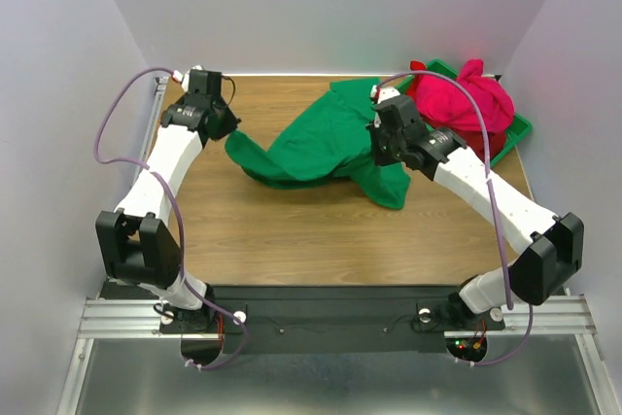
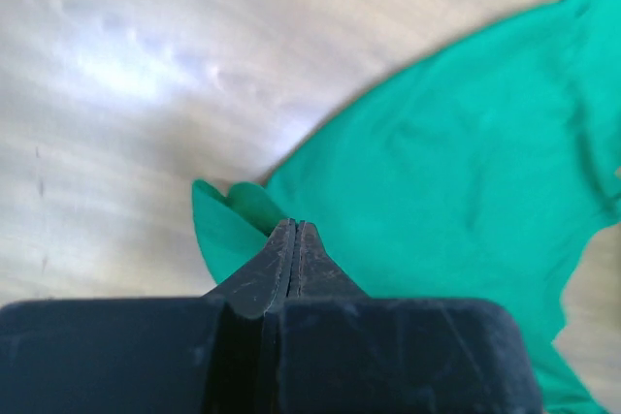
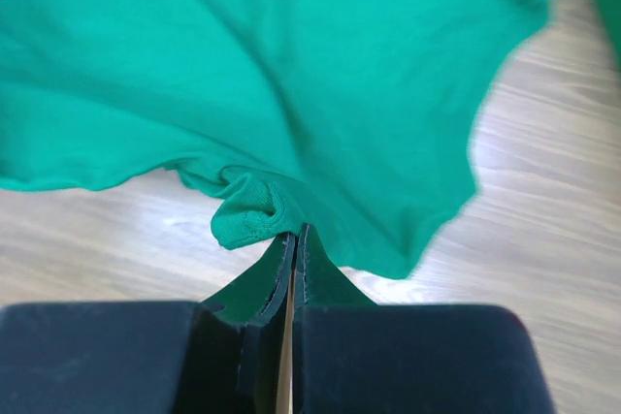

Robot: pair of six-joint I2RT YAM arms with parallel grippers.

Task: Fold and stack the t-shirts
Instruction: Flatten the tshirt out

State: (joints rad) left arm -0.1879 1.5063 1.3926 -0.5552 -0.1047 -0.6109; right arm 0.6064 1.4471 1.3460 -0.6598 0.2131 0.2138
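A kelly green t-shirt (image 1: 321, 138) lies rumpled across the middle of the wooden table (image 1: 272, 230). My left gripper (image 1: 230, 129) is at its left edge. In the left wrist view that gripper (image 2: 294, 228) is shut, with a fold of the green t-shirt (image 2: 456, 152) caught at its tips. My right gripper (image 1: 379, 148) is at the shirt's right side. In its own view the right gripper (image 3: 296, 233) is shut on a bunched ribbed edge of the green t-shirt (image 3: 310, 65). A bright pink t-shirt (image 1: 466, 99) is heaped at the back right, with darker red cloth (image 1: 494, 146) under it.
A rigid green plastic bin (image 1: 522, 126) at the back right corner holds the pink and red shirts. White walls close in the table on the left, back and right. Purple cables loop over both arms.
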